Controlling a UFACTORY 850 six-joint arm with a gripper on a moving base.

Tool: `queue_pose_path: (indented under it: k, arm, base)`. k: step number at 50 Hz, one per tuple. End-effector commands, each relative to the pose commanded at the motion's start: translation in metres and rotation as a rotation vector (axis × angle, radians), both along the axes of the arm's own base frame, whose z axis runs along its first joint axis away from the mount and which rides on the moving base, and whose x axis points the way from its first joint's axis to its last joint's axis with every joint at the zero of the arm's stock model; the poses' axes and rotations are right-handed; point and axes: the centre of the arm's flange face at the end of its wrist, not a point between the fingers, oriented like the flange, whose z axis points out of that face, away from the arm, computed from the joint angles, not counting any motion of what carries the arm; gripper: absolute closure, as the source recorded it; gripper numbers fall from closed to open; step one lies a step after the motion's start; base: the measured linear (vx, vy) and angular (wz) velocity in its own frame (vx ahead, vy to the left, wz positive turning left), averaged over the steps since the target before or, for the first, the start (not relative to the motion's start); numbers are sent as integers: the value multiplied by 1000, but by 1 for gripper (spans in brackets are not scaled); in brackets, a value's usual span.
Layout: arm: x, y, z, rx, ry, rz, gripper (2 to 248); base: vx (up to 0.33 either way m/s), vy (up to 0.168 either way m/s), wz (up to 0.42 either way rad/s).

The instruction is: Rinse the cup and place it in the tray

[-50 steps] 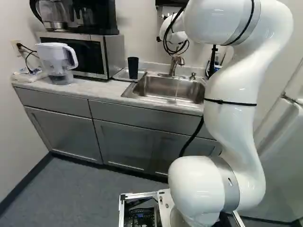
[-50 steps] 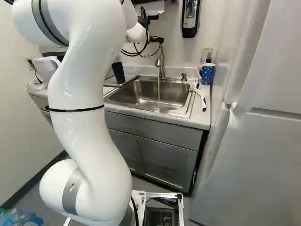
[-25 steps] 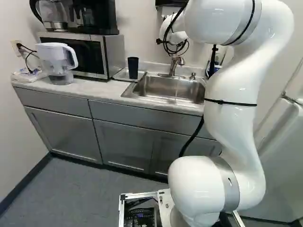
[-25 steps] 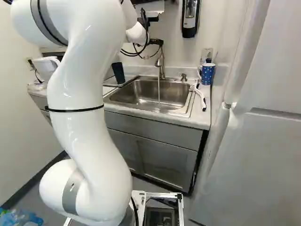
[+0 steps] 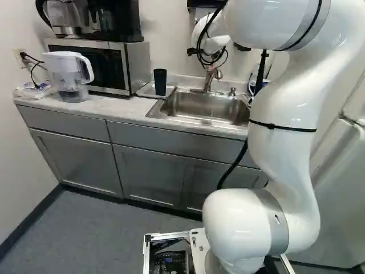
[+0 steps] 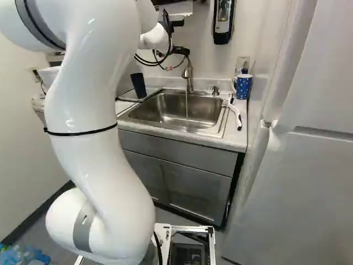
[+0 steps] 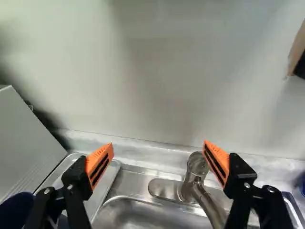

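Beside the faucet, part of my gripper [image 6: 178, 51] shows black in the right base view. In the wrist view my gripper [image 7: 158, 152] stands wide open with nothing gripped; the faucet [image 7: 194, 176] lies beyond and below the gap between its fingers. A dark cup [image 5: 160, 81] stands upright on the flat metal tray [image 5: 147, 89] left of the sink [image 5: 197, 106]. Its dark rounded top seems to show beside one finger in the wrist view. Water runs from the faucet [image 6: 188, 74] into the sink.
A blue dotted mug [image 6: 242, 86] and a white-handled brush [image 6: 234, 113] lie right of the sink. Left of the tray stand a microwave [image 5: 132, 68] and a water pitcher [image 5: 69, 74]. A soap dispenser [image 6: 223, 22] hangs on the wall; a refrigerator [image 6: 292, 165] stands at the right.
My arm's upper part has shifted right in the left base view and left in the right base view; its wrist has moved slightly. The base, cup and tray have stayed still.
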Motion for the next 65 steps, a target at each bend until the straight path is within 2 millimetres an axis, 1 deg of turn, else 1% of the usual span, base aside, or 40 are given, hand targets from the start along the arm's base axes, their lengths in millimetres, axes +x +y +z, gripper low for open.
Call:
queue_pose_path:
  k: [17,32,47,65]
  arm:
    - [-19,-2,1,1,15,-5,3]
    - [-39,-16,4,0,0,-30,3]
    - [-64,-30,5,1,10,-58,3]
    - [-102,-38,0,10,90,-81,3]
  base:
    - [0,0,0]
    - [0,0,0]
    - [0,0,0]
    - [0,0,0]
